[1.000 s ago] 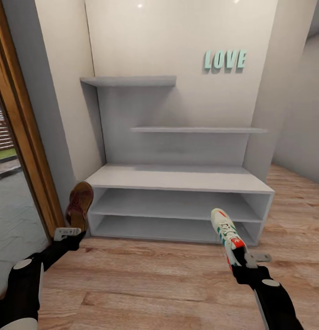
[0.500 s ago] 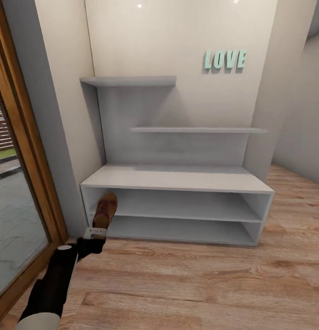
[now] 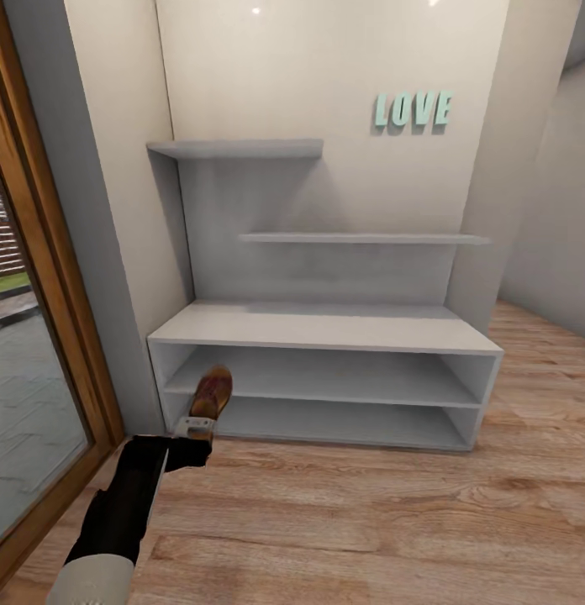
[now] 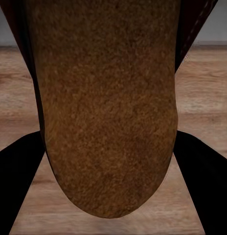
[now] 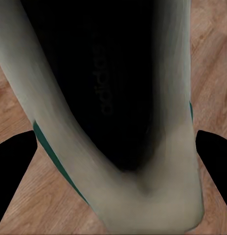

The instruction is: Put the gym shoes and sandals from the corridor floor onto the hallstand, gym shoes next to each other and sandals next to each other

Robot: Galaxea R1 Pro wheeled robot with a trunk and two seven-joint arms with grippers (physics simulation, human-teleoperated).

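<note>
The hallstand [image 3: 326, 328] stands against the pale wall, a wide low unit with two open shelf slots and two stepped shelves above it; mint letters reading LOVE [image 3: 413, 109] hang on the wall to the upper right. The corridor floor [image 3: 368, 521] of light wood planks runs in front of it, and a wood-framed glass door [image 3: 40, 336] borders the scene on the left.

The left arm reaches in from the lower left, and the left gripper [image 3: 194, 427] holds a sandal [image 3: 211, 393] by its heel end, toe pointing up and away, in front of the left end of the hallstand's lower shelf slots (whether the toe is already inside a slot, I cannot tell). In the left wrist view the sandal's tan footbed [image 4: 108, 107] sits between the two dark fingers [image 4: 18, 181], the jaws clamped on it, with floor planks behind.

In the right wrist view a gym shoe [image 5: 118, 161] is seen from close, white with a dark opening and green side stripes, sitting between the right gripper's dark fingers [image 5: 13, 166], the jaws clamped on it above the wooden floor.
</note>
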